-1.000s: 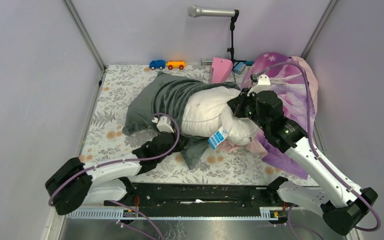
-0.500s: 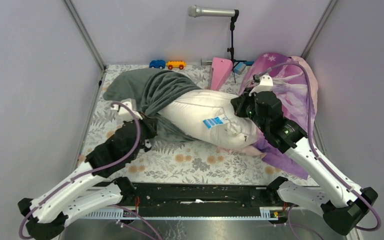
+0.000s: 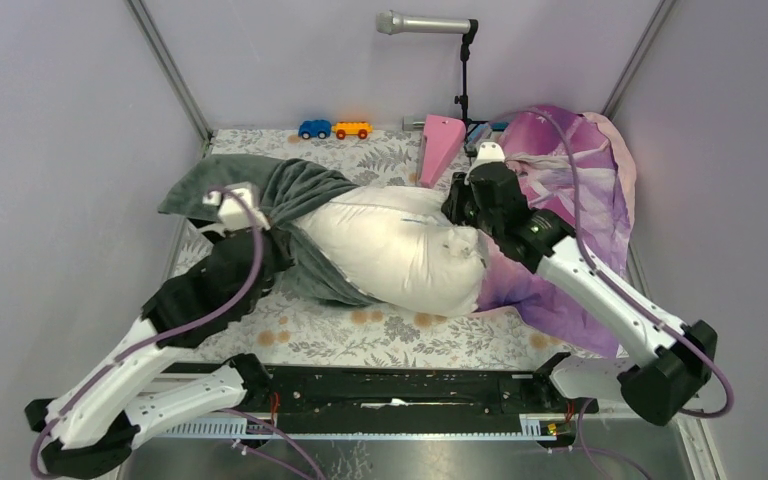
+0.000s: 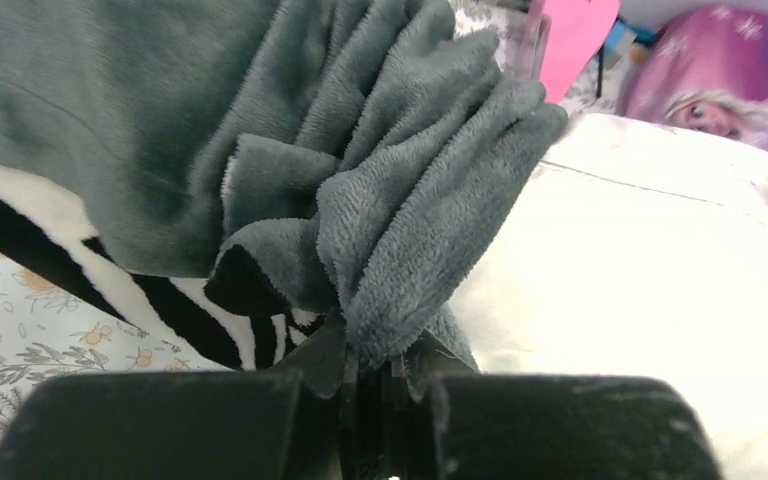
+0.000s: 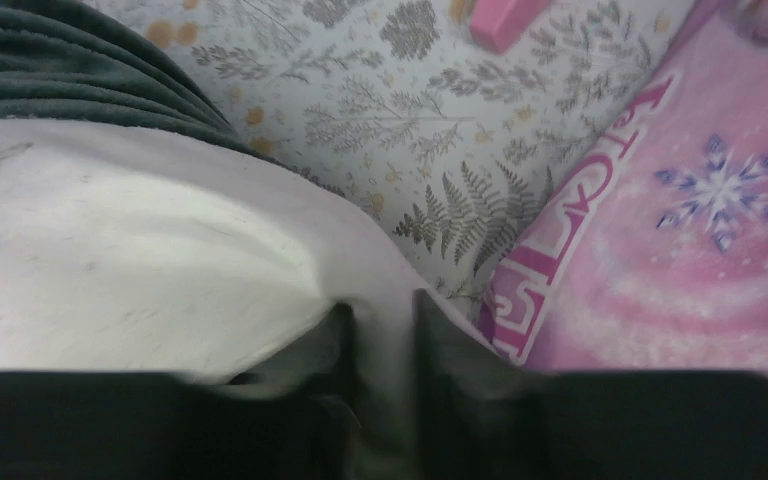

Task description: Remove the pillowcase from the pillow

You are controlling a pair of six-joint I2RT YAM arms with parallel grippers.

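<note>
The dark grey-green fleecy pillowcase (image 3: 290, 195) lies bunched at the left of the table, covering only the left end of the white pillow (image 3: 400, 250). My left gripper (image 3: 278, 240) is shut on a gathered fold of the pillowcase (image 4: 400, 240), with the pillow (image 4: 650, 260) to its right. My right gripper (image 3: 457, 212) is opening at the pillow's right corner (image 5: 385, 300); the pillowcase's edge (image 5: 70, 80) shows at the upper left of that view.
A purple-pink princess-print fabric (image 3: 570, 200) lies heaped at the right, also showing in the right wrist view (image 5: 680, 230). A pink block (image 3: 440, 140), two toy cars (image 3: 335, 129) and a microphone stand (image 3: 460, 70) stand at the back. The floral tablecloth (image 3: 360, 330) covers the table.
My left gripper has pulled the pillowcase far to the left, baring most of the pillow. My right gripper has moved down a little, opening at the pillow's corner.
</note>
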